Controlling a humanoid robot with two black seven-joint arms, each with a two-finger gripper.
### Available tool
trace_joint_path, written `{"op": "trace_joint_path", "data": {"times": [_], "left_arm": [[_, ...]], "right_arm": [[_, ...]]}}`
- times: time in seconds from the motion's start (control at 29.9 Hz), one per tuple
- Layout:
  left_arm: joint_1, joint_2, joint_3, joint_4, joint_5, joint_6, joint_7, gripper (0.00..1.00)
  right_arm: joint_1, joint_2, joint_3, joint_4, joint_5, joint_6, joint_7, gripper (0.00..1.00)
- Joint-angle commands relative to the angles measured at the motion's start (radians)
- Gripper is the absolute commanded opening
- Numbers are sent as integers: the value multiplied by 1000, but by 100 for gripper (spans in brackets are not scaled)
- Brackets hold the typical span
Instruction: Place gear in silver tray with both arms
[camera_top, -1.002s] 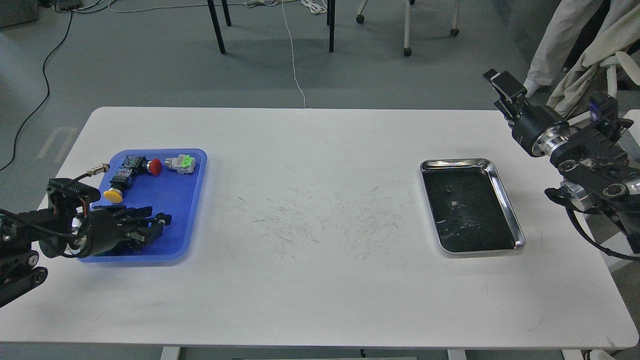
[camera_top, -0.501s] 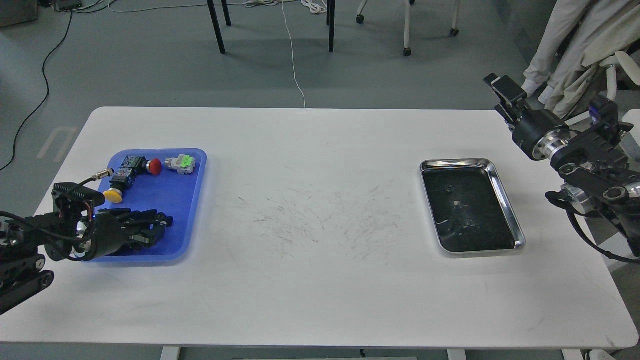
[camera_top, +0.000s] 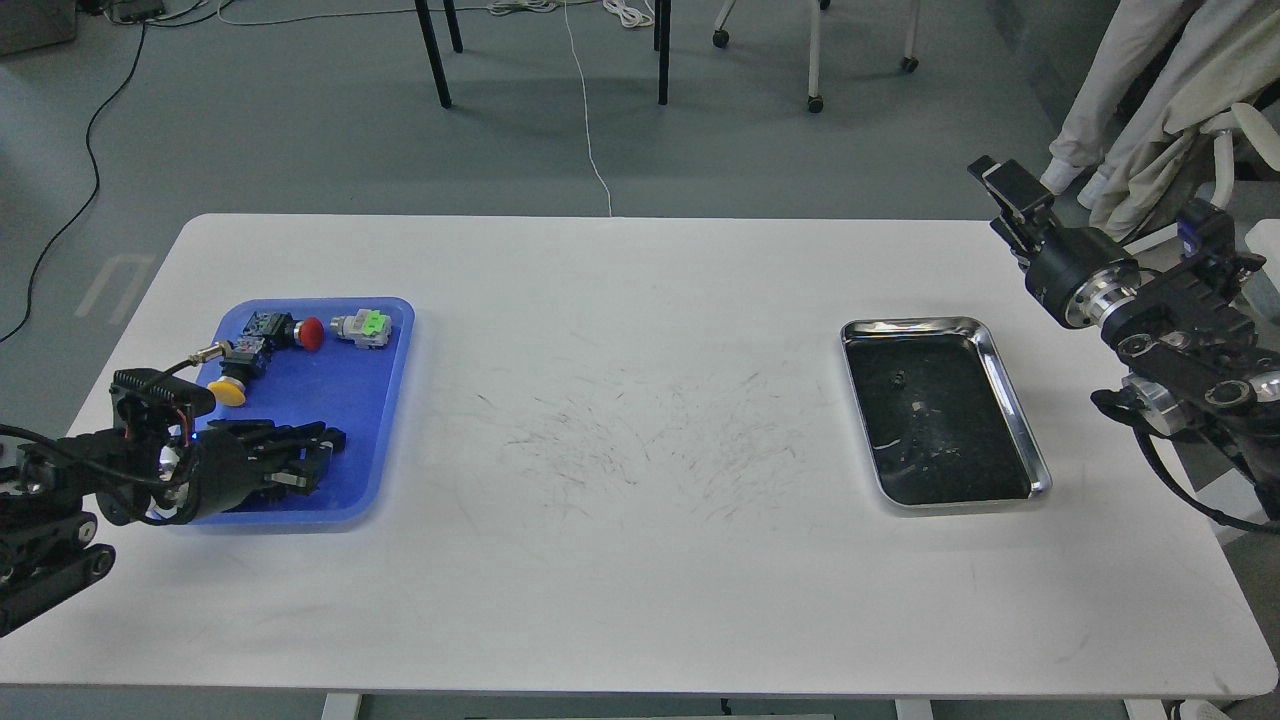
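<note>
Silver tray (camera_top: 1012, 398) at table's (camera_top: 640, 560) right — dark, scuffed inside.

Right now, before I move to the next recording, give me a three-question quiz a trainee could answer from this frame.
1. True or false: the silver tray already holds a red-capped button.
2. Which tray does the left gripper reach over? A) blue tray B) silver tray C) neither
3. Fill in: the right gripper is raised past the table's far ____ corner.

Key:
1. False; the red button lies in the blue tray, and the silver one shows only small specks.
2. A
3. right
</note>
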Motion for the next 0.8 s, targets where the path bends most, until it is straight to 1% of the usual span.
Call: {"op": "trace_joint_path", "data": {"times": [0.0, 0.07, 0.13, 0.33, 0.47, 0.53, 0.63, 0.7, 0.77], "left_arm": [[-2, 9, -1, -2, -1, -5, 1, 21], [-2, 12, -4, -3, -1, -5, 2, 20], [-2, 25, -1, -11, -3, -6, 2, 15], [-8, 90, -27, -62, -24, -31, 1, 11], [-17, 107, -50, -88, -78, -51, 1, 11], [-25, 136, -53, -118, -98, -66, 1, 10], [-72, 156, -59, -163, -121, -93, 2, 10], [-100, 153, -61, -164, -153, -106, 4, 10], [-132, 157, -64, -190, -206, -124, 1, 10]], "right_arm": [[-2, 0, 0, 0, 0, 0, 0, 92], [-2, 0, 0, 0, 0, 0, 0, 92], [-3, 0, 0, 0, 0, 0, 0, 92], [-9, 0, 2, -6, 0, 0, 0, 92], [-9, 0, 2, -6, 0, 0, 0, 92], [-11, 1, 2, -6, 0, 0, 0, 92], [-12, 1, 2, -8, 0, 0, 0, 92], [-12, 1, 2, -9, 0, 0, 0, 92], [-12, 0, 2, -11, 0, 0, 0, 92]]}}
